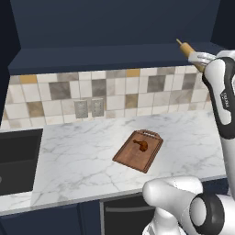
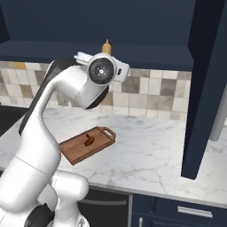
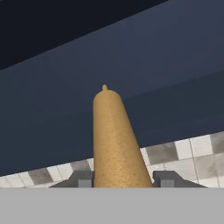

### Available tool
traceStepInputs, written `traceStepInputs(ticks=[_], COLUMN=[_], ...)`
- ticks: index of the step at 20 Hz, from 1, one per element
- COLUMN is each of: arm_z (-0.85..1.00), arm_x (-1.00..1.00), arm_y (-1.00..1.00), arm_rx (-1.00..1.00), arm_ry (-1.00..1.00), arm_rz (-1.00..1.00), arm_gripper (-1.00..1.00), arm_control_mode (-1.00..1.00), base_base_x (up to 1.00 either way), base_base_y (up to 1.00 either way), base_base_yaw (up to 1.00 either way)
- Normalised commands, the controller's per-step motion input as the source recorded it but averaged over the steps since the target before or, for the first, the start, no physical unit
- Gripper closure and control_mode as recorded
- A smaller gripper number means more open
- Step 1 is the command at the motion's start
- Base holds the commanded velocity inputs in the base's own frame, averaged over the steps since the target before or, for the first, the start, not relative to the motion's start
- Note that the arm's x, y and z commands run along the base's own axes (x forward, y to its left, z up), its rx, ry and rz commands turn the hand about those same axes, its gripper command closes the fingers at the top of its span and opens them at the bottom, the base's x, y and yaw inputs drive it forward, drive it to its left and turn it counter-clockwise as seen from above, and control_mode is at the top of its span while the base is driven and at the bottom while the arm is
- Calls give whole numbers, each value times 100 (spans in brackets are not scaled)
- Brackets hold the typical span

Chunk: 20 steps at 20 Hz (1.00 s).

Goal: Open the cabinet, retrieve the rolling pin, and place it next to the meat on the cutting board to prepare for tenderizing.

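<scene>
The gripper (image 3: 122, 179) is shut tight on the rolling pin (image 3: 114, 140), with one dark finger on each side of the wood. The pin sticks out aslant from between the fingers, so its long line runs at an angle to the way the hand points, up toward the underside of the open cabinet (image 2: 133, 26). From the left base view, the pin's thin tip (image 1: 185, 47) pokes out above the white wrist, high over the counter (image 1: 92, 156). The cutting board (image 1: 139, 150) lies far below the gripper and off to one side of it, flat on the counter and turned at a slant. The meat (image 1: 142, 145) sits on the board near the end with the arched handle, so the bare half of the board, at the far end from the handle, looks like the free spot. I think the hand has to come down a long way and tip the pin flat before letting go. The pin is smooth tan wood, round and fat in the middle. The board is dark red-brown wood. The counter is shiny white stone with grey lines, and the wall behind has little square tiles (image 1: 114, 89).
</scene>
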Motion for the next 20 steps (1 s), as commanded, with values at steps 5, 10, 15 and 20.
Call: traceStepInputs(ticks=[5, 10, 15, 20], arm_z=[-20, -34, -52, -70], arm_x=[-100, -99, -63, -10], arm_y=[55, 70, 73, 56], arm_rx=[-1, -5, -8, -10], arm_ry=[0, 3, 8, 9], arm_rz=[12, 16, 20, 22], arm_gripper=[100, 100, 100, 100], arm_control_mode=[-100, -100, -100, -100], base_base_x=[0, 0, 0, 0], base_base_y=[0, 0, 0, 0], base_base_yaw=[0, 0, 0, 0])
